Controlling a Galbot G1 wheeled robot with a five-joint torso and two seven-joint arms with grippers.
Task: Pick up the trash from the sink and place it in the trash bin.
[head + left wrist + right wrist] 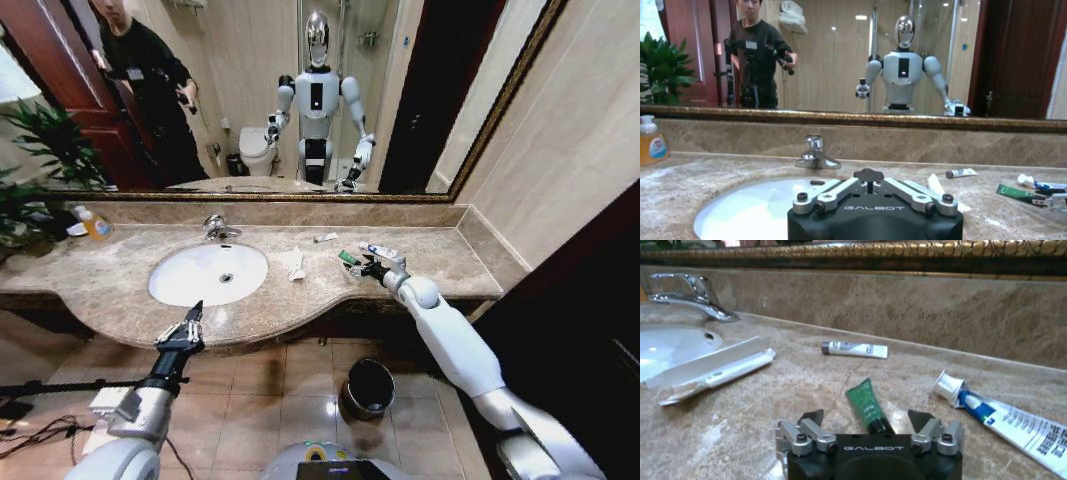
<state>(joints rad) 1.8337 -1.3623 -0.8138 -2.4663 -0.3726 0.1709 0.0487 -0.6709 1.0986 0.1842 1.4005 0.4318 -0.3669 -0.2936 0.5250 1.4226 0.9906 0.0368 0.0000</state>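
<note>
The white oval sink point(208, 273) sits in the marble counter. To its right lies the trash: a white wrapper point(292, 263), a small white tube point(325, 238), a tiny green tube point(348, 258) and a white-and-blue toothpaste tube point(378, 250). My right gripper point(368, 268) is low over the counter and open. In the right wrist view the green tube point(867, 402) points into the gap of the right gripper point(867, 420), untouched. My left gripper point(195, 312) hovers shut at the counter's front edge, before the basin. The dark trash bin point(368, 388) stands on the floor below.
A chrome faucet point(220, 228) stands behind the basin and an orange soap bottle point(95, 224) at the far left. A mirror backs the counter, and a wall closes its right end. Cables lie on the floor at left.
</note>
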